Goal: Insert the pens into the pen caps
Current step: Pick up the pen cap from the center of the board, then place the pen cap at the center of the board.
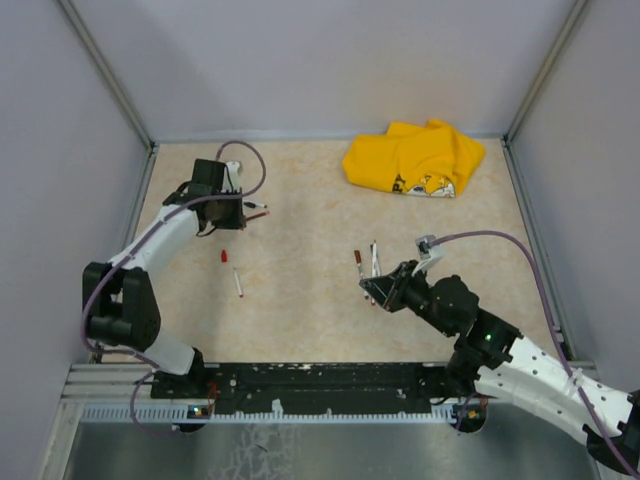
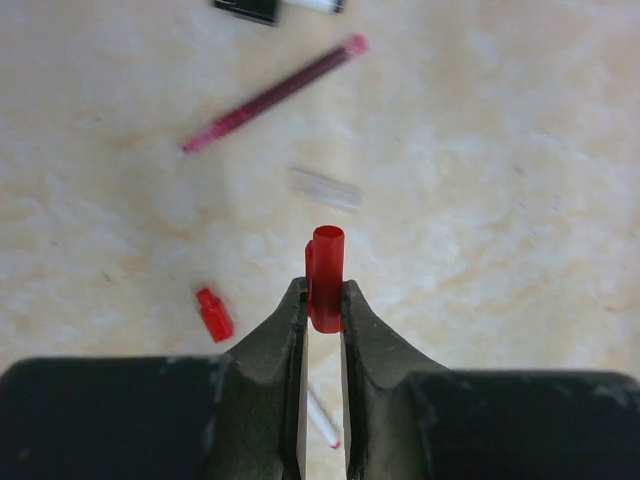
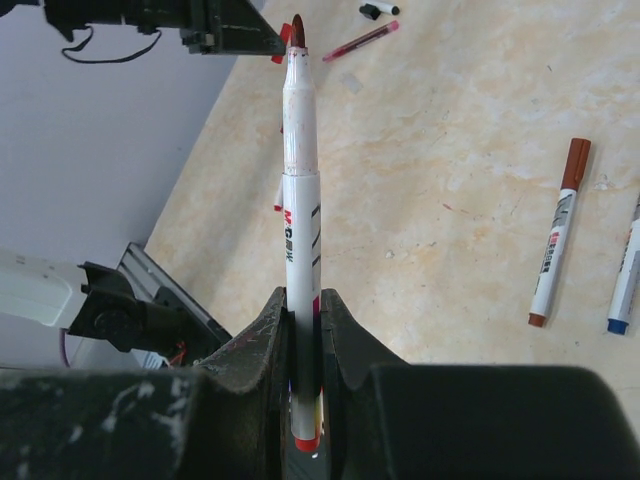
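Beige worktop [image 1: 310,190] below: far left, the left tool [image 2: 323,298] clenches a red cap [image 2: 327,250]; near right, the right tool [image 3: 302,312] grips an uncapped pen [image 3: 299,150]. Next, likely, tip and cap mouth must align midway.

The red cap [image 2: 326,275] is glossy plastic; the pen [image 3: 300,200] has a smooth white plastic barrel. The tabletop [image 1: 300,190] looks matt, the yellow cloth [image 1: 413,158] soft.

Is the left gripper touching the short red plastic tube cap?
Touching. The left wrist view shows the left gripper closed on the short red plastic tube cap, its jaws pressed against both sides with no gap.
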Robot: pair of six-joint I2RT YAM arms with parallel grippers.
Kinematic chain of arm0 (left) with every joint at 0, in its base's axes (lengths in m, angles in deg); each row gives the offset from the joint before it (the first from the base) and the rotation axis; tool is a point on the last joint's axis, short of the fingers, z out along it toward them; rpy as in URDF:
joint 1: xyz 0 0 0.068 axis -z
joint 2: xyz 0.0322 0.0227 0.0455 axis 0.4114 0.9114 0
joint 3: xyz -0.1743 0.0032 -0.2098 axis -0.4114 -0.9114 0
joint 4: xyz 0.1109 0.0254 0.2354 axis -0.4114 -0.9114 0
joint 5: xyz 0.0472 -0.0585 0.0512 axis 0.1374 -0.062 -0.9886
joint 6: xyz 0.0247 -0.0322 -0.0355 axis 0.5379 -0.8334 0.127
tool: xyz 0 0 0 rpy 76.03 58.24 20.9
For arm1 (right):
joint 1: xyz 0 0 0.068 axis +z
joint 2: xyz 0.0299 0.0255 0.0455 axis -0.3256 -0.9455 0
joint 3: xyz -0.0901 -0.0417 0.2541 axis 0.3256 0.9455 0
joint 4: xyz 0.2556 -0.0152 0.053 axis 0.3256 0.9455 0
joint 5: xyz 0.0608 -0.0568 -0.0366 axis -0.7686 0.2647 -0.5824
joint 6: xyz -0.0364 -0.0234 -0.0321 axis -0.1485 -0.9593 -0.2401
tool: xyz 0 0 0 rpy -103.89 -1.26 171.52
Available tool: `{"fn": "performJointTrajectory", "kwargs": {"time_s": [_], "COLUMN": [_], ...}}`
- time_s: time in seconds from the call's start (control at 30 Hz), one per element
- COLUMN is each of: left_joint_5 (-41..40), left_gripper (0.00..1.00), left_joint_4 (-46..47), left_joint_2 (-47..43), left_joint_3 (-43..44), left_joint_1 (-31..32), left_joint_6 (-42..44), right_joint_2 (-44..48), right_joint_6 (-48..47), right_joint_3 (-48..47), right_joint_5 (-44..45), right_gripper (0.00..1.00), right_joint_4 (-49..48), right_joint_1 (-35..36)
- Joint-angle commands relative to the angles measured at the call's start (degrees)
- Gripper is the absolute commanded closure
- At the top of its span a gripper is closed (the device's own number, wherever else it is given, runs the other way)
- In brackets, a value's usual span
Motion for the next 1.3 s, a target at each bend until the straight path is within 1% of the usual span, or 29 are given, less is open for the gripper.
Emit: {"fn": "performJointTrajectory", "kwargs": {"time_s": [0.0, 0.07, 0.23, 0.37, 0.5, 0.67, 0.77, 1.03, 1.13, 1.27], "left_joint_5": [7.4, 6.8, 5.8, 5.5, 5.3, 2.4, 1.2, -2.8, -3.9, -4.7], "left_gripper": [0.82, 0.82, 0.81, 0.81, 0.81, 0.81, 0.81, 0.79, 0.77, 0.72], "left_joint_4": [4.0, 4.2, 3.2, 3.4, 3.0, 2.4, 2.5, 2.3, 2.2, 2.1], "left_joint_2": [-8.4, -11.7, -15.5, -17.1, -16.3, -13.1, -10.3, -2.7, -0.4, 1.8], "left_joint_3": [-6.0, -7.3, -9.6, -12.7, -14.9, -15.8, -16.0, -14.8, -14.3, -14.3], "left_joint_1": [5.9, 10.2, 21.2, 27.0, 32.0, 39.1, 43.0, 49.9, 51.3, 52.1], "left_joint_6": [1.7, 2.5, 3.3, 3.0, 3.0, 2.8, 2.5, 2.5, 2.6, 2.6], "right_joint_2": [0.9, 1.2, 1.8, 2.7, 4.7, 8.7, 11.1, 14.9, 14.9, 14.8], "right_joint_6": [-1.6, -1.7, -1.9, -1.6, -0.2, 4.0, 5.3, 4.9, 4.6, 4.6], "right_joint_3": [-3.7, -4.0, -4.3, -4.4, -4.4, -5.1, -5.9, -8.3, -8.7, -8.3], "right_joint_5": [1.6, 2.0, 3.0, 3.8, 6.7, 15.4, 18.6, 22.0, 22.1, 21.7], "right_gripper": [1.0, 1.0, 1.0, 1.0, 1.0, 1.0, 1.0, 1.0, 1.0, 1.0], "right_joint_4": [-0.3, 0.3, 1.2, 2.1, 3.7, 9.6, 12.3, 16.7, 17.2, 16.6], "right_joint_1": [0.5, 0.5, 0.6, 0.5, 0.6, 0.6, 0.5, 0.5, 0.6, 0.5]}}
